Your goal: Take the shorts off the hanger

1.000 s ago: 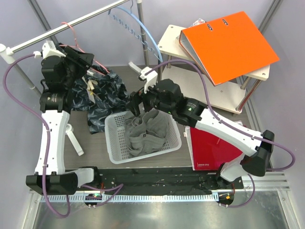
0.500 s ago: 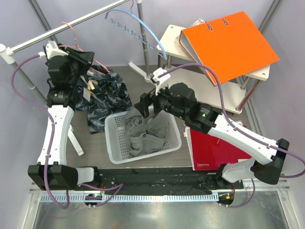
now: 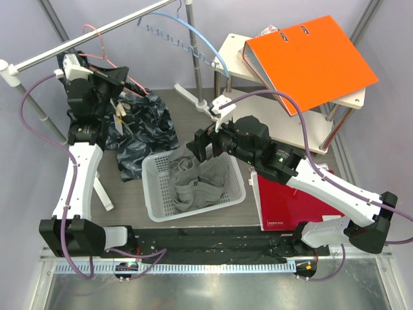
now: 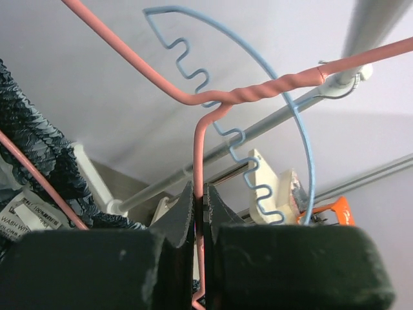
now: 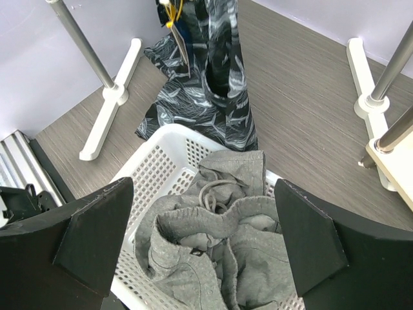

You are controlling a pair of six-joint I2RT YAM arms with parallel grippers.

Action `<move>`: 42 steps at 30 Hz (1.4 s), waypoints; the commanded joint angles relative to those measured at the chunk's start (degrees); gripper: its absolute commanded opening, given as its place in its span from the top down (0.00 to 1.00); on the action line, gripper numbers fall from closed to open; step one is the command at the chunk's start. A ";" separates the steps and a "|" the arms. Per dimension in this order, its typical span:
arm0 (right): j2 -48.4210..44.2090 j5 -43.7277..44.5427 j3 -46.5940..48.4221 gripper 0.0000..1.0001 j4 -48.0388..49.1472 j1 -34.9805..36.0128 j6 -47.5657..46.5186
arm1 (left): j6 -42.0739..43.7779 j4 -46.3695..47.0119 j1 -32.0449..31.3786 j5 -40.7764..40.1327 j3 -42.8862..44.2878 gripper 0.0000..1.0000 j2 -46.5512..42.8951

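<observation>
Dark patterned shorts (image 3: pixel 145 129) hang from a pink wire hanger (image 3: pixel 102 45) at the left end of the rail, their lower part draped onto the table. My left gripper (image 3: pixel 119 81) is up at the hanger and shut on its pink wire. In the left wrist view the pink hanger (image 4: pixel 245 95) runs down between the closed fingers of the left gripper (image 4: pixel 199 194), with the shorts (image 4: pixel 32 148) at the left. My right gripper (image 3: pixel 203 145) hovers open and holds nothing. In the right wrist view the right gripper (image 5: pixel 203 239) is over the basket, the shorts (image 5: pixel 216 77) beyond it.
A white basket (image 3: pixel 155 194) holds grey shorts (image 3: pixel 200 177) at the table's middle. A blue hanger (image 3: pixel 187 35) hangs on the metal rail (image 3: pixel 64 46). An orange binder (image 3: pixel 310 58) lies on a white side table (image 3: pixel 232 55). A red box (image 3: pixel 287 200) stands at the right.
My left gripper has closed on the pink hanger's wire. The right arm has drawn back to the right, away from the dark shorts. The blue hanger has swung right.
</observation>
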 commanded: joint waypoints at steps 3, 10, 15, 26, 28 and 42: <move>0.31 0.07 0.29 0.05 3.29 0.11 -0.37 | 0.41 13.92 0.44 4.17 2.47 1.00 -3.11; 1.19 -0.54 0.55 0.04 4.17 0.11 0.25 | 0.93 17.00 0.35 7.60 -3.75 1.00 -6.36; 2.15 -0.63 0.03 0.04 4.70 0.11 0.69 | 0.84 21.31 0.43 9.80 -10.89 1.00 -9.53; 9.70 -6.13 1.77 0.01 9.62 -2.42 2.60 | -0.82 1.39 0.44 -2.14 -14.33 1.00 -8.84; 13.38 -10.81 5.63 0.01 9.62 -5.23 7.69 | -3.54 -0.05 0.96 -2.86 -13.36 1.00 -7.43; 32.89 -15.84 27.34 0.15 1.38 -5.51 5.52 | -10.93 5.48 1.75 -0.57 -17.65 1.00 -6.01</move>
